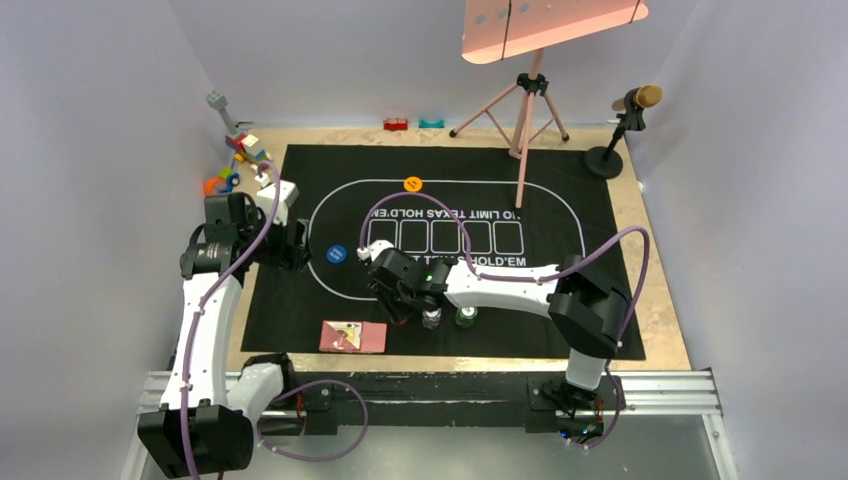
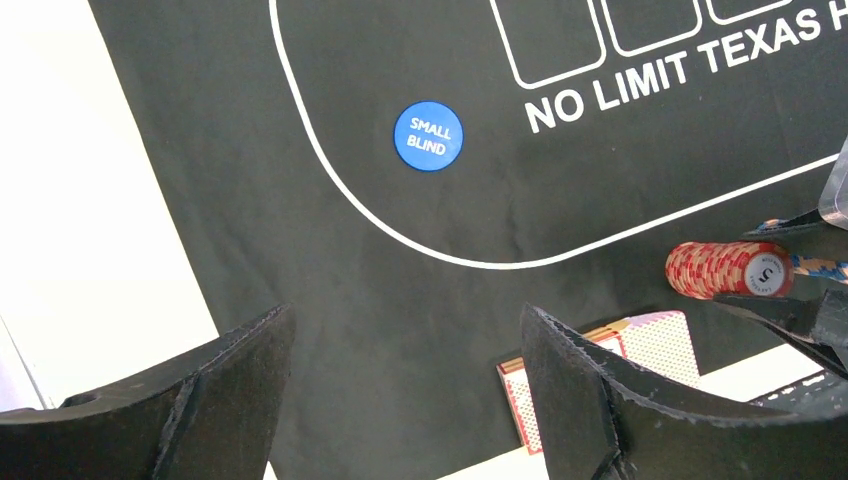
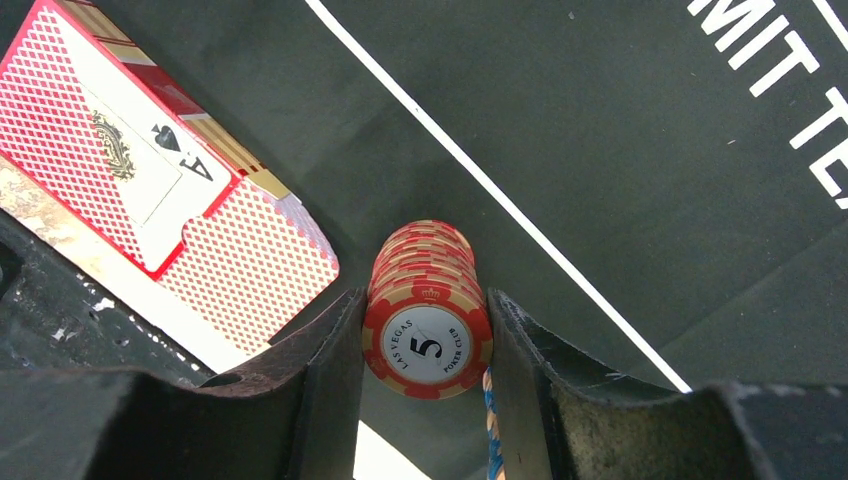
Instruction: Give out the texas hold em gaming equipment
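Right tool [image 3: 425,300] tight on red chips [image 3: 428,345]

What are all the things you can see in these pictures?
mat: one, black with white print, middle of the table
table: one, tan, under everything
blue button: one, blue, mat's left side
orange button: one, orange, mat's far side
red chip stack: one, red, between the right gripper's fingers
grey chip stack: one, grey, beside it
green chip stack: one, green, next along
card pack: one, pink-red, mat's near edge
toy blocks: several, mixed colours, far left corner
small blocks: two, red and teal, far edge
tripod: one, pink, far side
microphone: one, black stand, far right corner
left gripper: one, black, open, empty
right gripper: one, black, closed on the red chip stack
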Action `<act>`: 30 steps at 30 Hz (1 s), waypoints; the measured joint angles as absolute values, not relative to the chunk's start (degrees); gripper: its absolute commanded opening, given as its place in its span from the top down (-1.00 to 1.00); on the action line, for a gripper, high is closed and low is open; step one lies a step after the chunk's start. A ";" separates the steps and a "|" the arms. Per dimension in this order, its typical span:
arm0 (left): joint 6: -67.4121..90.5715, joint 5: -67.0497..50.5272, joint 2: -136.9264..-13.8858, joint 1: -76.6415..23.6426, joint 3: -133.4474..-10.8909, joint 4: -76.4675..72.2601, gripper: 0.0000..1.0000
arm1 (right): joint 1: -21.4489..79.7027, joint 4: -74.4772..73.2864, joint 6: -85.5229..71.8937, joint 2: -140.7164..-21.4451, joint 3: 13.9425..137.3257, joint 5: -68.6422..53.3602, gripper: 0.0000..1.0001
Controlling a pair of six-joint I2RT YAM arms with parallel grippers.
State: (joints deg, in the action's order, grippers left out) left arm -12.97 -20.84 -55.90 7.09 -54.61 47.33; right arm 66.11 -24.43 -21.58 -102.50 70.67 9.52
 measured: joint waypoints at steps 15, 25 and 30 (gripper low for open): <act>-12.84 -20.91 -55.44 9.91 -53.49 45.71 -0.73 | 65.82 -29.65 -19.14 -106.98 86.54 9.93 0.98; -12.73 -21.50 -57.41 10.41 -53.49 45.69 -0.85 | 63.40 -28.67 -16.19 -125.29 102.17 9.23 1.00; -12.56 -21.65 -57.10 10.46 -53.49 45.63 -0.85 | 62.46 -28.21 -15.20 -131.74 106.28 9.21 1.00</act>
